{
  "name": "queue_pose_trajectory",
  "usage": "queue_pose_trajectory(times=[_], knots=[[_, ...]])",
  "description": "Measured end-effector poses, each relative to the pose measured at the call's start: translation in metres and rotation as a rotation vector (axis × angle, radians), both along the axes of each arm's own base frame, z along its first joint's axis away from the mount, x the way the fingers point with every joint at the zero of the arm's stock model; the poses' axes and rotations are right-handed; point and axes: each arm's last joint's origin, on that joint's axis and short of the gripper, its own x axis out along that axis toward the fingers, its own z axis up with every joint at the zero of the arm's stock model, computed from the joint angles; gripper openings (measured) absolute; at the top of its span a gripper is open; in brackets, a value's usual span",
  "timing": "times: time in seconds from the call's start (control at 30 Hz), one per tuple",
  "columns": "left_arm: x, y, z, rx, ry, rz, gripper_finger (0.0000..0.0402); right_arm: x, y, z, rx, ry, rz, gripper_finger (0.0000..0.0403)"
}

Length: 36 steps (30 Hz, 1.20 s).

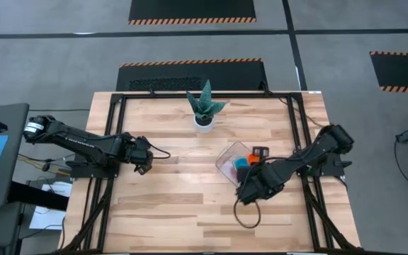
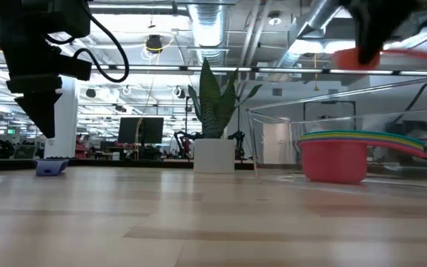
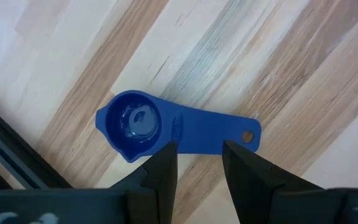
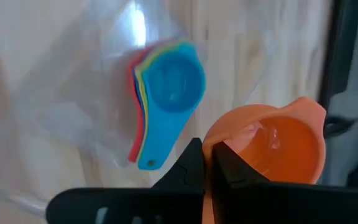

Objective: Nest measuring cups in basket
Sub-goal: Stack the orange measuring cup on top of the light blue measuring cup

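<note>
1. My right gripper is clamped on the handle of the orange measuring cup, jaws pinched tight next to its bowl, and I hold it in the air above the clear basket.
2. In the low view that orange cup hangs high over the basket, well clear of the stack inside.
3. The stack of nested cups lies on the basket floor: a light blue cup is on top, with green, yellow and red edges showing beneath it, handles all pointing the same way.
4. From table height the red cup is at the bottom of that stack, the coloured handles fanning out beyond it.
5. My left gripper hovers over the dark blue measuring cup, well apart from the basket, on the far side of the table from it.
6. Its jaws are open, one finger on each side of the cup's flat handle, not touching it.
7. That dark blue cup lies on the wooden table, bowl facing up.
8. The white pot with the spiky plant stands near the basket, toward the table's back edge.
</note>
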Motion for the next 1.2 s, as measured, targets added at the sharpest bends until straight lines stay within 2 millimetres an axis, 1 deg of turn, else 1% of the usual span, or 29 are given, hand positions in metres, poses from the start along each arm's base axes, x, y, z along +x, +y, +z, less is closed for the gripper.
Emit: queue_pose_trajectory(times=[0.07, 0.1, 0.17, 0.27, 0.4, 0.53, 0.6, 0.67, 0.73, 0.93, 1.07, 1.2], knots=[[0.000, 0.000, 0.000, 0.001, 0.000, -0.005, 0.0116, -0.005, -0.003, -0.014, 0.046, -0.017, 0.001, 0.0011], [0.000, 0.000, 0.000, 0.001, -0.001, -0.005, 0.0116, -0.007, -0.004, -0.018, 0.071, -0.035, 0.012, 0.0011], [0.000, 0.000, 0.000, 0.000, -0.003, 0.003, 0.0116, -0.008, -0.005, -0.019, 0.100, -0.075, 0.038, 0.0011], [0.000, 0.000, 0.000, -0.002, -0.007, 0.010, 0.0116, -0.004, -0.009, -0.019, 0.105, -0.080, 0.092, 0.0011], [0.001, 0.000, 0.000, -0.004, -0.019, 0.011, 0.0116, 0.013, -0.018, -0.027, 0.086, -0.051, 0.209, 0.0011], [0.004, -0.001, 0.001, -0.009, -0.052, 0.012, 0.0116, 0.036, -0.027, -0.049, 0.125, 0.002, 0.262, 0.0011], [0.006, -0.001, 0.001, -0.013, -0.073, 0.012, 0.0116, 0.041, -0.030, -0.060, 0.131, 0.056, 0.265, 0.0011], [0.008, -0.001, 0.001, -0.015, -0.087, 0.015, 0.0116, 0.042, -0.033, -0.069, 0.116, 0.123, 0.258, 0.0011], [0.008, -0.001, 0.001, -0.017, -0.095, 0.019, 0.0116, 0.039, -0.037, -0.068, 0.115, 0.152, 0.242, 0.0011], [0.009, -0.001, 0.001, -0.010, -0.104, 0.013, 0.0116, 0.039, -0.042, -0.065, 0.181, 0.131, 0.173, 0.0017], [0.009, -0.001, 0.001, -0.004, -0.095, -0.011, 0.0116, 0.037, -0.041, -0.065, 0.211, 0.150, 0.155, 0.0022], [0.009, -0.001, 0.001, 0.000, -0.094, -0.013, 0.0116, 0.037, -0.039, -0.066, 0.244, 0.156, 0.165, 0.0038]])
